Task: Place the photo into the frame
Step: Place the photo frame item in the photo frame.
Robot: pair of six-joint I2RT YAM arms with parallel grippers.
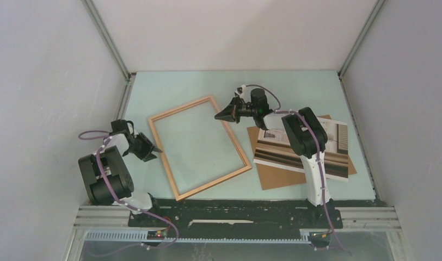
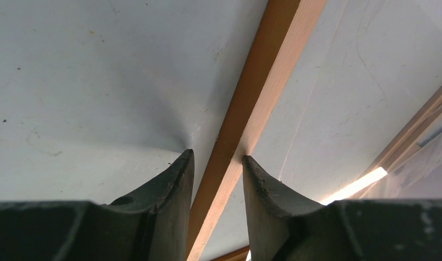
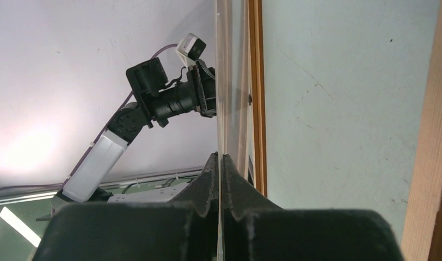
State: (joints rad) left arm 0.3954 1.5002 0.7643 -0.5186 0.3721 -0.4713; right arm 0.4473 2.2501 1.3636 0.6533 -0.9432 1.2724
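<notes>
Left end effector (image 2: 218,160), spread, straddles the frame (image 1: 163,157) at its left rail; right end effector (image 3: 219,157) pinches the clear pane (image 3: 232,81); the photo (image 1: 336,142) lies right of centre; steady the frame while you lift.

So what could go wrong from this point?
The left gripper straddles the left rail of the frame; a sideways nudge could drag it. The right gripper is shut on what looks like the thin edge of a clear pane at the frame's far corner; it might slip or flex. The photo lies loose on the backing board under the right arm, which could brush it.
</notes>
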